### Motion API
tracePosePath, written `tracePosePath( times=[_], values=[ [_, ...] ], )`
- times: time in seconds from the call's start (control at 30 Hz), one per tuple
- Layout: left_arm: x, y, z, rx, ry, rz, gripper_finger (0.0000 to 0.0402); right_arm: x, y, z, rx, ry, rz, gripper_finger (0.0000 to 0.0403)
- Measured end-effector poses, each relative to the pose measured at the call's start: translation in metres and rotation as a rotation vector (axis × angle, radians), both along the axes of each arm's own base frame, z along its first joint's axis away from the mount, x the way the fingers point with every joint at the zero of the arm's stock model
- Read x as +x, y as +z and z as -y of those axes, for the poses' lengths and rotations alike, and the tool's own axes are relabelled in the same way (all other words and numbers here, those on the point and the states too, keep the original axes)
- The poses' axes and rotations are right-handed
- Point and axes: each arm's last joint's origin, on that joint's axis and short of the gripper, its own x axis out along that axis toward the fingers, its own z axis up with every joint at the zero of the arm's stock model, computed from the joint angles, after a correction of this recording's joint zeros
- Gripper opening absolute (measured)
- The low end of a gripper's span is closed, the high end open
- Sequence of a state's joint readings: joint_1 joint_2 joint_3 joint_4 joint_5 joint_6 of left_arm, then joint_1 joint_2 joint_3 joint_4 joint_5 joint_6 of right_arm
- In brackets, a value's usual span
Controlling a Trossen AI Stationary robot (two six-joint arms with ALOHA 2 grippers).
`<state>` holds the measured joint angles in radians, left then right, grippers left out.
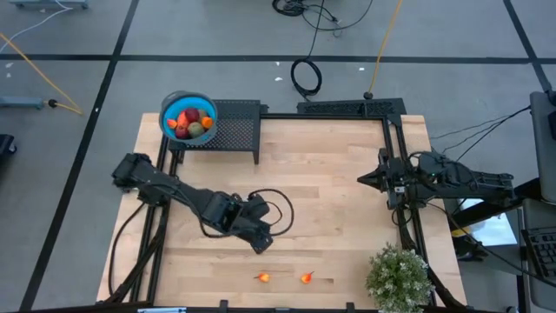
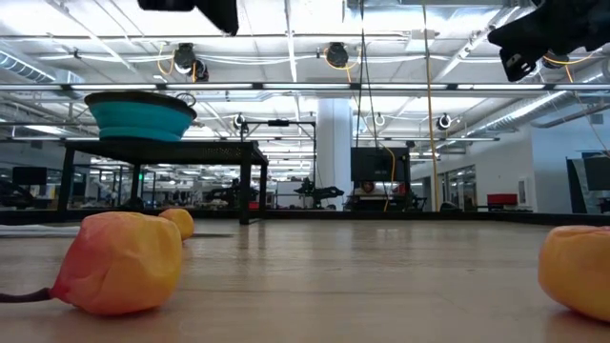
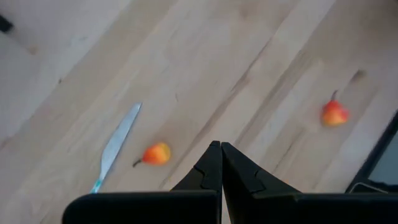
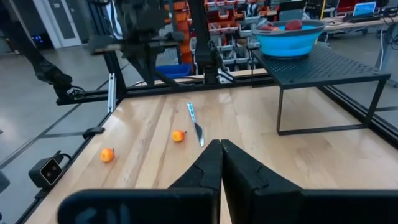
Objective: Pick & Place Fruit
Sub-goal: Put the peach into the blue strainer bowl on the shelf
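Note:
Two small orange fruits (image 1: 263, 277) (image 1: 306, 278) lie on the wooden table near its front edge. The left wrist view shows them as one fruit (image 3: 155, 154) beside the silver knife (image 3: 118, 146) and another fruit (image 3: 334, 114) farther off. More fruit fills the blue bowl (image 1: 187, 119) on the black stand (image 1: 234, 130) at the far left. My left gripper (image 1: 261, 243) hangs shut above the table, just behind the two fruits, tilted steeply down and holding nothing (image 3: 221, 146). My right gripper (image 1: 365, 178) is shut and empty at the right side, pointing level across the table (image 4: 221, 144).
A potted plant (image 1: 398, 276) stands at the front right corner. The knife (image 4: 197, 129) lies flat on the table near one fruit (image 4: 178, 135). A black frame (image 1: 347, 109) edges the table's far and right sides. Bare wood lies in the table's middle (image 1: 330, 191).

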<state>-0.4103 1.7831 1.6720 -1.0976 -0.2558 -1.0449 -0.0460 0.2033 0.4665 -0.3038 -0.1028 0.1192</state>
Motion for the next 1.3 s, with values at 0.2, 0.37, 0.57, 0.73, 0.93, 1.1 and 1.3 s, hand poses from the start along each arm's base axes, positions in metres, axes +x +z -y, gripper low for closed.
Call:
tracePosePath(
  times=[0.2,0.37,0.57,0.73,0.93,1.1,1.3],
  values=[
    [0.005,-0.026,0.006,0.033,-0.038,-0.137,0.0,-0.003,-0.006,0.0,0.0,0.001,0.008,0.0],
    [0.006,-0.042,0.009,0.024,-0.052,-0.249,0.0,-0.003,-0.007,0.0,-0.001,0.002,0.008,0.0],
    [0.009,-0.053,0.011,0.053,-0.147,-0.301,0.0001,-0.003,-0.007,0.0,-0.007,0.005,0.008,0.0],
    [0.009,-0.053,0.011,0.106,-0.295,-0.315,0.0008,-0.003,-0.007,0.0,-0.007,0.007,0.007,0.0],
    [0.009,-0.053,0.01,0.202,-0.514,-0.333,0.0051,-0.003,-0.007,-0.001,-0.003,0.034,0.006,0.0],
    [0.012,-0.053,0.005,0.266,-0.618,-0.343,0.0106,-0.003,-0.007,-0.001,-0.003,0.033,0.006,0.0],
    [0.013,-0.063,-0.004,0.298,-0.676,-0.37,0.0177,-0.003,-0.007,-0.001,-0.004,0.033,0.006,0.0]
  ],
)
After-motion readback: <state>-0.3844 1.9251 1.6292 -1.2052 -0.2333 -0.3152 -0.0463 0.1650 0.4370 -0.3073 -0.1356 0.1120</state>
